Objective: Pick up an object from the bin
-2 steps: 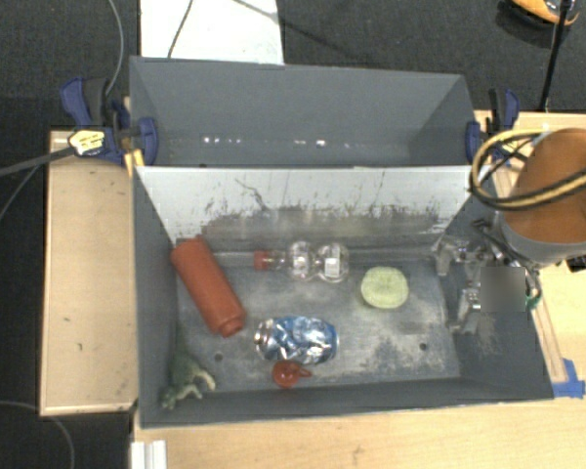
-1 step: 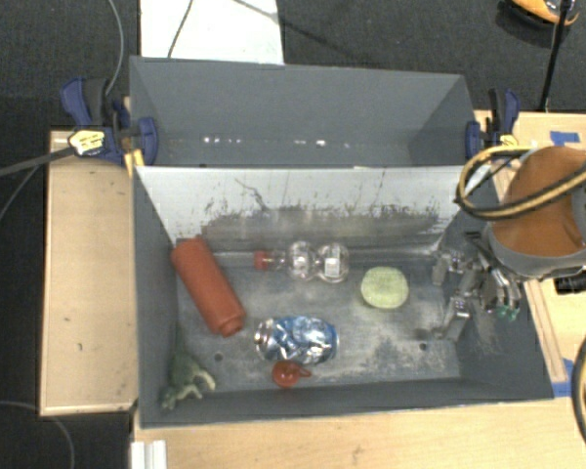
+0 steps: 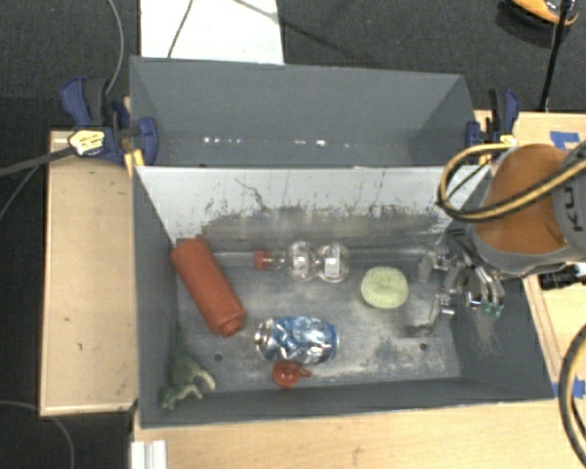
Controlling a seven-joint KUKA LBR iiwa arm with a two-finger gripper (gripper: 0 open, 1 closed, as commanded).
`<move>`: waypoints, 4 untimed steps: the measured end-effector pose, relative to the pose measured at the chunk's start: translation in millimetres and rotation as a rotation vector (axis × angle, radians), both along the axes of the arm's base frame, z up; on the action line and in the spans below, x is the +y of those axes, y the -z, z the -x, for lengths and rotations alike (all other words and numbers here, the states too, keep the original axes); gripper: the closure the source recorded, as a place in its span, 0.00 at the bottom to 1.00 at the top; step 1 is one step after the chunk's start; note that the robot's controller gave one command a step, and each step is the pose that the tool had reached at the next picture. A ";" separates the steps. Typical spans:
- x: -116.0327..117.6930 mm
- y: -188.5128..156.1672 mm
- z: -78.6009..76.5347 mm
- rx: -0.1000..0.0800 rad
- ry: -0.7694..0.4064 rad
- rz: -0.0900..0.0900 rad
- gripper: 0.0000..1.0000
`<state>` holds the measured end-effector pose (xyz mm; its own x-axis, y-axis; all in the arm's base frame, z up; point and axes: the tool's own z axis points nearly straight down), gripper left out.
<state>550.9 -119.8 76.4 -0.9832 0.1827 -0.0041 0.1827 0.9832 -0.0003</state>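
Gripper (image 3: 438,296) is seen at the right end of the bin (image 3: 303,203), down near the floor and close to the right wall. Whether it is spread or pressed together cannot be told from this angle. The wrist behind it is wrapped in an orange cover (image 3: 523,208), with yellow-and-black cables (image 3: 466,177) looped over the top.

Nearest thing: a pale green disc (image 3: 384,288), round, lying flat on the floor just left of the gripper. A small gap is seen between the two, so no contact can be confirmed.

The rest is spread out, not heaped:
- A clear bottle (image 3: 313,261) with a red cap is laid on its side along the back wall, left of and behind the disc.
- A crushed blue and silver can (image 3: 296,339) is found at centre front, well apart from the gripper.
- A small red piece (image 3: 287,373) is placed just in front of the can, touching it or nearly so.
- A red cylinder (image 3: 207,286) is laid at a slant on the left side, upper end toward the back wall.
- A green toy dinosaur (image 3: 186,382) is tucked into the front left corner, near the lower end of the cylinder.

The floor patch under and in front of the gripper is scuffed bare metal.
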 end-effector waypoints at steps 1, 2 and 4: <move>50.5 3.4 -17.6 -0.003 -0.121 0.001 0.00; 85.2 0.8 -25.0 -0.006 -0.207 0.002 1.00; 83.5 -165.1 -28.5 -0.015 -0.226 0.003 1.00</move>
